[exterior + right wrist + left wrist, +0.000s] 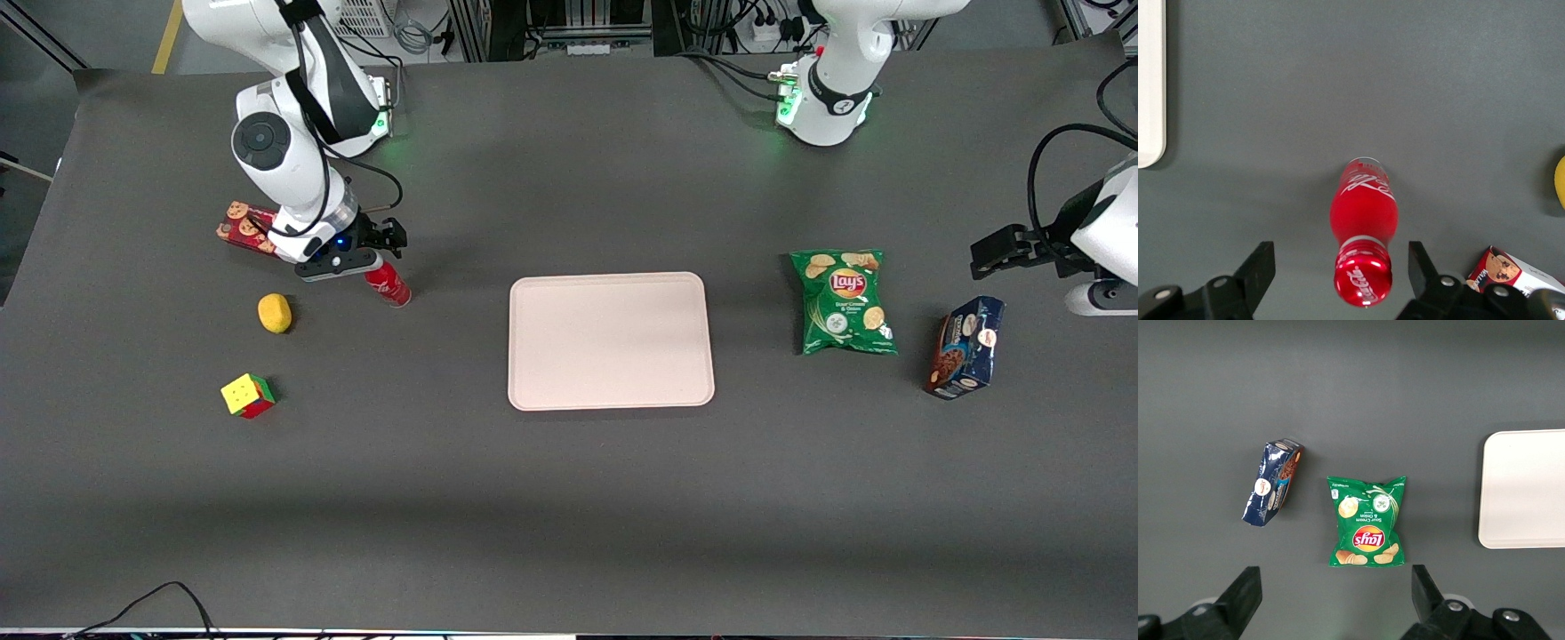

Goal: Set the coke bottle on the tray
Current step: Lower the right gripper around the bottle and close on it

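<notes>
Left of centre in the front view, the coke bottle [388, 286] stands upright on the dark desk [569, 498], and we find the gripper [360, 262] poised directly over its red cap, jaws spread wide with one on either side of the bottle and gripping nothing. The wrist camera shows the coke bottle [1363, 230] centred in the gap between the two fingers [1255, 270], neither one touching it. To do this step well, we judge the arm should sink straight down until the jaws bracket the body below the cap, then close gently and evenly, since a slim bottle is likely to tip if one finger meets it first. The tray [611, 341] lies bare at the centre of the frame, well apart from the bottle, so we would lift it clear of the desk before carrying it across. Our count: one coke bottle, one tray, one red cookie box [244, 228] partly hidden by the arm at upper left, one yellow lemon-like fruit [275, 313] and one puzzle cube [247, 396] nearer the camera, and at the right of the frame one green chips bag [843, 302] and one dark blue cookie box [967, 348].
</notes>
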Robot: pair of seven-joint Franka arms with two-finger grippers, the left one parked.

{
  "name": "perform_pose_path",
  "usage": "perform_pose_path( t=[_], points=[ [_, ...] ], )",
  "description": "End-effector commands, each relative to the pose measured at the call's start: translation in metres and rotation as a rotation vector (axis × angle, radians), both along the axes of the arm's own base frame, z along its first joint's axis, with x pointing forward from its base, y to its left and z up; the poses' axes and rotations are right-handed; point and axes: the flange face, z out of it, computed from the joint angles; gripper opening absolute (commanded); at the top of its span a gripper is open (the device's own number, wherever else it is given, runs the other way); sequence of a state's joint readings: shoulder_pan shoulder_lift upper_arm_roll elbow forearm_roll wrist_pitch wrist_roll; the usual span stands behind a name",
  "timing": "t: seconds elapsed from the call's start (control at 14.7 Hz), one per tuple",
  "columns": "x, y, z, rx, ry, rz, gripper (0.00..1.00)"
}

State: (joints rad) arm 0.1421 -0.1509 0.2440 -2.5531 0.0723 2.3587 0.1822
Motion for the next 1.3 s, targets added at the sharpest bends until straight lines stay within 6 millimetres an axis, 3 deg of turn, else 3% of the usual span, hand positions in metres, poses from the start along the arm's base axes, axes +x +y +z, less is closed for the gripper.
perform_pose_path(
  t=[0.0,0.2,0.55,0.75,0.82,0.95,1.23],
  points=[
    [-0.001,-0.001,-0.002,0.005,-0.009,0.006,0.7],
    [-0.001,-0.002,-0.003,0.004,-0.004,0.006,0.38],
    [-0.001,-0.004,-0.004,0.001,0.009,0.021,0.02],
    [0.0,-0.005,0.003,-0.003,0.019,0.013,0.0],
    [0.004,-0.006,0.014,-0.003,0.016,0.008,0.0],
    [0.014,-0.002,0.043,-0.003,0.021,0.001,0.0],
    [0.044,0.014,0.121,0.009,0.015,-0.006,0.0]
  ],
)
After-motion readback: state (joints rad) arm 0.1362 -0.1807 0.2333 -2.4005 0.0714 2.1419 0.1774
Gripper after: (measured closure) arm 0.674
